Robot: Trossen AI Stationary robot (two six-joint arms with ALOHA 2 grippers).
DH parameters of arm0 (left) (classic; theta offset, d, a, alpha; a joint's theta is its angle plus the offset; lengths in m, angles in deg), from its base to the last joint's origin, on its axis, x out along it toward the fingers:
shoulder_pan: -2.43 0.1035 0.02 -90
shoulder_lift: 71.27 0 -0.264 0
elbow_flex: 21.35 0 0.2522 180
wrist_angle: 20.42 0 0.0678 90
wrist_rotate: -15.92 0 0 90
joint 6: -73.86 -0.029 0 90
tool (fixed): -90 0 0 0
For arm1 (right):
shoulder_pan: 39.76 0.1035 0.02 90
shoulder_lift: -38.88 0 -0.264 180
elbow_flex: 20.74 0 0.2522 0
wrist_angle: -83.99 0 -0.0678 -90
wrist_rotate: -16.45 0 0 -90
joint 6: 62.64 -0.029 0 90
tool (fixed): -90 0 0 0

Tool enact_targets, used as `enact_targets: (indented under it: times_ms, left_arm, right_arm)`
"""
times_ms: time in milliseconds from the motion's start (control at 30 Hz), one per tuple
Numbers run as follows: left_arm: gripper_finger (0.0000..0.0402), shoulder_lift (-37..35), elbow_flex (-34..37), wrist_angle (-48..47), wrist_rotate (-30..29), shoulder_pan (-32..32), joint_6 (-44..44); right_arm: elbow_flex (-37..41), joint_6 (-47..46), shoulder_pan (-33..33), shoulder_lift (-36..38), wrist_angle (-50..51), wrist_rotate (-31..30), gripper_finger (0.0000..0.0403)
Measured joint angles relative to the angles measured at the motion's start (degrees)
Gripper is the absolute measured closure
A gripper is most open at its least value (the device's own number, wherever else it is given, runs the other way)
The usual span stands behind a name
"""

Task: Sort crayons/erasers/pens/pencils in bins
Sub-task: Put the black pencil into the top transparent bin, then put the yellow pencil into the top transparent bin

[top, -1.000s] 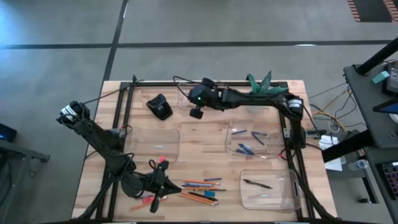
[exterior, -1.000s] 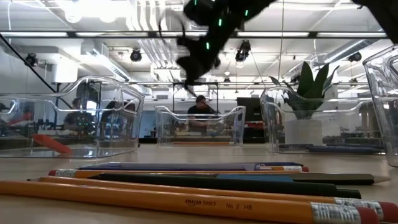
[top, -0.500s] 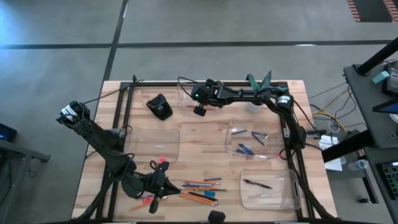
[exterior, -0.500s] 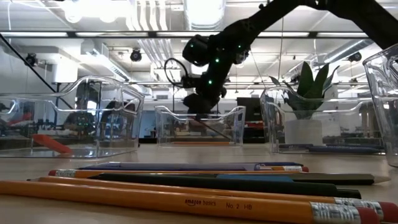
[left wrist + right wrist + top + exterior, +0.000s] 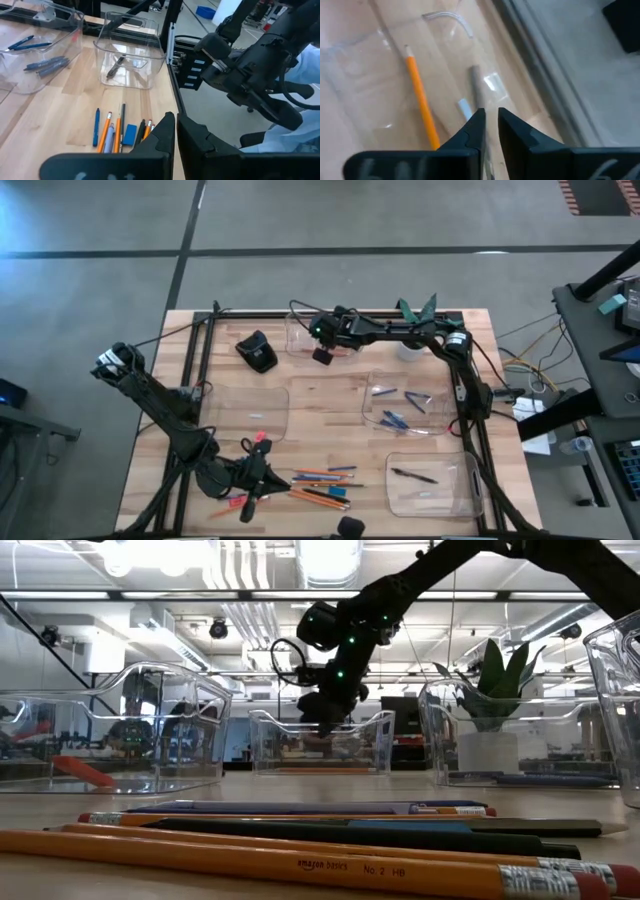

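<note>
My right gripper (image 5: 322, 357) hangs over the clear far bin (image 5: 308, 336), low above its floor (image 5: 322, 720). Its fingers (image 5: 490, 116) stand a narrow gap apart with nothing plainly between them. An orange pencil (image 5: 420, 100) lies flat on the bin's floor, with a greyish stick (image 5: 479, 87) beside it. My left gripper (image 5: 258, 478) is shut and empty (image 5: 175, 127) at the near left, beside a pile of pencils, pens and a blue eraser (image 5: 320, 485) lying flat on the table (image 5: 117, 132).
Three more clear bins stand around. The left one (image 5: 245, 410) holds a small piece, the right one (image 5: 410, 405) holds blue sticks, and the near right one (image 5: 430, 480) holds a black pen. A black lump (image 5: 258, 352) and a potted plant (image 5: 415, 318) stand at the far edge.
My right gripper has come down from high above the table and gone a little toward the far edge, so it now hangs low over the far bin. My left arm has kept still.
</note>
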Motion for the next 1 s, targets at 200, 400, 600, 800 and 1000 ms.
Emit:
enact_targets:
  times_ms: [200, 400, 600, 800, 1000]
  left_arm:
    - [0.04, 0.0, 0.0, 0.0, -0.02, 0.0, 0.02]
    - [0.04, -0.18, 0.0, -5.67, 1.1, 0.02, 5.1]
    - [0.04, -0.85, 0.02, -20.91, 13.62, 0.05, 27.31]
    - [0.04, 1.8, 0.07, -31.48, 25.12, -1.01, 42.16]
    - [0.04, 6.65, 0.09, -31.38, 28.49, -0.98, 41.86]
  right_arm:
    - [-0.5, -0.91, 0.07, 0.05, 1.37, 0.33, 0.0325]
    - [-6.27, -4.28, 0.09, 0.48, 12.34, 0.33, 0.0299]
    - [-12.07, -7.37, 2.45, 4.07, 22.99, 0.22, 0.0289]
    - [-13.16, -8.86, 9.72, 10.66, 23.85, 0.25, 0.0293]
    - [-8.98, -11.25, 17.97, 16.45, 23.3, 0.22, 0.0289]
